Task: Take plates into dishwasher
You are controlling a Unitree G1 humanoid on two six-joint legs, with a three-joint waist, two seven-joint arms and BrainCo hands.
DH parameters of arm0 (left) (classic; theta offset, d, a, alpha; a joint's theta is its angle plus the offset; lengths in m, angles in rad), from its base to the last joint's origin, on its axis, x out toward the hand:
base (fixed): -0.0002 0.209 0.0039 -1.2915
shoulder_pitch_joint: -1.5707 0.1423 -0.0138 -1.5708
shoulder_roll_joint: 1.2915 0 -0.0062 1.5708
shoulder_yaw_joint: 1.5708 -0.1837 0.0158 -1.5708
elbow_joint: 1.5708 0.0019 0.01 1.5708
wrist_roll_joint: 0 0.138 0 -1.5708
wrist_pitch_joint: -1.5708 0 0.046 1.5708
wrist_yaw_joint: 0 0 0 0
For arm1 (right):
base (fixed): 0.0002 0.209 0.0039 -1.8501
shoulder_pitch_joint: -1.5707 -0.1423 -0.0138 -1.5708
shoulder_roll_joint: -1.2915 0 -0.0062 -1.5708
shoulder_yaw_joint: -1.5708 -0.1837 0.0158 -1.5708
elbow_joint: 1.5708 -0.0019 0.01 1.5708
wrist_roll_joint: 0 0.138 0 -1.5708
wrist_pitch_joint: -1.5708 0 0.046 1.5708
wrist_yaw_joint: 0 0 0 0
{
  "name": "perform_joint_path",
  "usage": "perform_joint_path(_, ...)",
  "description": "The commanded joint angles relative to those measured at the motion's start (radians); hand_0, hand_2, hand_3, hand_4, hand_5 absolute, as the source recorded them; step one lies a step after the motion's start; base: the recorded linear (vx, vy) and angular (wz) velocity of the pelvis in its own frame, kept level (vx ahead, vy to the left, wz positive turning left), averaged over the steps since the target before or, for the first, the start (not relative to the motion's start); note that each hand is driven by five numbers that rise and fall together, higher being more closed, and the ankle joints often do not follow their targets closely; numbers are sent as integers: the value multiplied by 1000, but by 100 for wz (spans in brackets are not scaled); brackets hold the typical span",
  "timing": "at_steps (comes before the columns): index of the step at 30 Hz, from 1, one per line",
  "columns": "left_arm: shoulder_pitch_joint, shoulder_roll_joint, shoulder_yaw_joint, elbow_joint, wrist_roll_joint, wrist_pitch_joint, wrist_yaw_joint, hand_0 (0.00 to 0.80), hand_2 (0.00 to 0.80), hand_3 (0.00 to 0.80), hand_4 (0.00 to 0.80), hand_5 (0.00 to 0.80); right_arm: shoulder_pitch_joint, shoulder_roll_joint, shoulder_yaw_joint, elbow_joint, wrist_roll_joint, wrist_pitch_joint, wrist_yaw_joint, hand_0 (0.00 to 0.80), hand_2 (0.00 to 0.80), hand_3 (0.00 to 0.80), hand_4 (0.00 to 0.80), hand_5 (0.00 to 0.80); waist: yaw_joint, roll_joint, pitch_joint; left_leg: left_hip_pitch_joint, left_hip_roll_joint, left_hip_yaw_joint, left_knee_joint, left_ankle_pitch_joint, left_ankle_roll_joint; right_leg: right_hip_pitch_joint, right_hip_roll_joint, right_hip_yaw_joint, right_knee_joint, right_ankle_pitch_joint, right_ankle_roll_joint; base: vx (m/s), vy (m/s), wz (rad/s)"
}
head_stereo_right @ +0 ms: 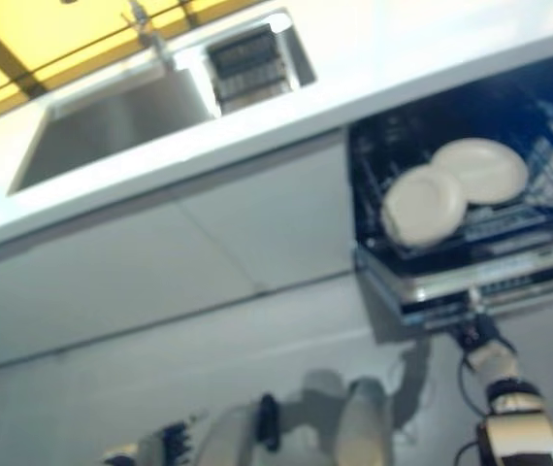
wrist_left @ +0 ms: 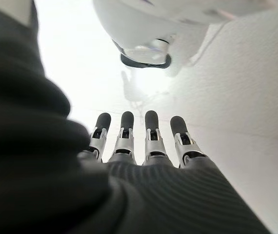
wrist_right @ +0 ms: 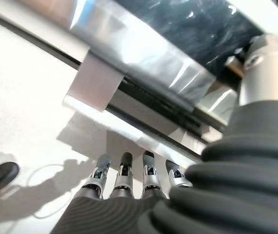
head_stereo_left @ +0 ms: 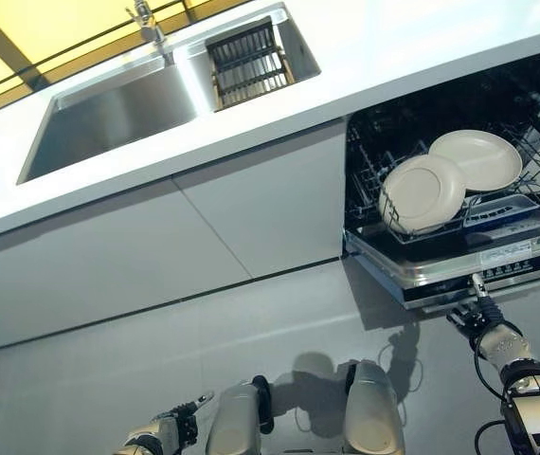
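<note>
Fingers of our right hand [head_stereo_left: 491, 334] were straight and empty under the dishwasher door [head_stereo_left: 459, 268]; our left hand [wrist_left: 144, 146] hung open, idle. Both plates [head_stereo_left: 424, 192] stood in the rack [head_stereo_left: 497, 210]. We judged lifting the door slowly, palm flat, was best.

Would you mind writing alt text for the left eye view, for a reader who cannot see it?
Two cream plates stand in the rack of an open dishwasher under a white counter. The right hand reaches up to the dishwasher door's front edge; the left hand hangs low. A steel sink sits in the counter.
</note>
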Motion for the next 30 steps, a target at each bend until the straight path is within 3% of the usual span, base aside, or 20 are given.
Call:
perform_joint_path(1, 19, 84, -68, -73, 39, 15, 15, 0, 0, 0, 0, 0, -588, 39, 33, -281, -21, -152, 210, 0, 0, 0, 0, 0, 109, -82, -69, -22, -9, 42, 208, -44, 56, 116, 3, 29, -71, 54, -15, 106, -97, 6)
perform_joint_path(7, 82, 101, -72, -80, 100, 1, -15, 0, 0, 0, 0, 0, -554, 25, 24, -290, -58, -89, 198, 0, 0, 0, 0, 0, 136, -106, -107, 28, -2, 35, 205, -63, 58, 199, 10, 9, -109, 59, -9, 167, -35, 6)
perform_joint_path(13, 117, 115, -62, -56, 153, -4, -55, 0, 0, 0, 0, 0, -474, 13, -19, -224, -185, -11, 163, 0, 0, 0, 0, 0, 132, -113, -143, 89, -1, 50, 169, -72, 61, 259, 7, 8, -149, 70, 2, 178, 42, 36)
perform_joint_path(17, 107, 122, -62, -60, 180, 6, -74, 0, 0, 0, 0, 0, -365, 3, -18, -137, -500, 54, 78, 0, 0, 0, 0, 0, 117, -125, -165, 145, -4, 75, 94, -68, 59, 308, 13, 9, -228, 92, 23, 65, 58, 26)
perform_joint_path(19, 99, 125, -66, -60, 188, 5, -78, 0, 0, 0, 0, 0, -332, 2, -3, -116, -569, 71, 62, 0, 0, 0, 0, 0, 111, -129, -171, 166, -7, 84, 49, -52, 54, 320, 17, 10, -270, 107, 33, -38, 61, 14)
perform_joint_path(22, 71, 134, -84, -53, 180, -18, -74, 0, 0, 0, 0, 0, -223, 36, 54, -113, -718, 105, 46, 0, 0, 0, 0, 0, 92, -149, -189, 221, -9, 99, -105, 16, 40, 351, 25, 13, -410, 166, 66, -97, 50, -15)
perform_joint_path(25, 44, 139, -98, -45, 178, -17, -87, 0, 0, 0, 0, 0, -105, 82, 110, -125, -798, 100, 49, 0, 0, 0, 0, 0, 76, -164, -213, 245, -16, 94, -235, 82, 28, 367, 33, 15, -524, 230, 94, -163, 42, -11)
perform_joint_path(30, 31, 111, -128, 12, 221, -33, -105, 0, 0, 0, 0, 0, 182, 188, 107, -86, -892, -22, 82, 0, 0, 0, 0, 0, 49, -176, -267, 295, -23, 100, -438, 151, 20, 394, 46, 9, -684, 315, 131, -110, 75, 0)
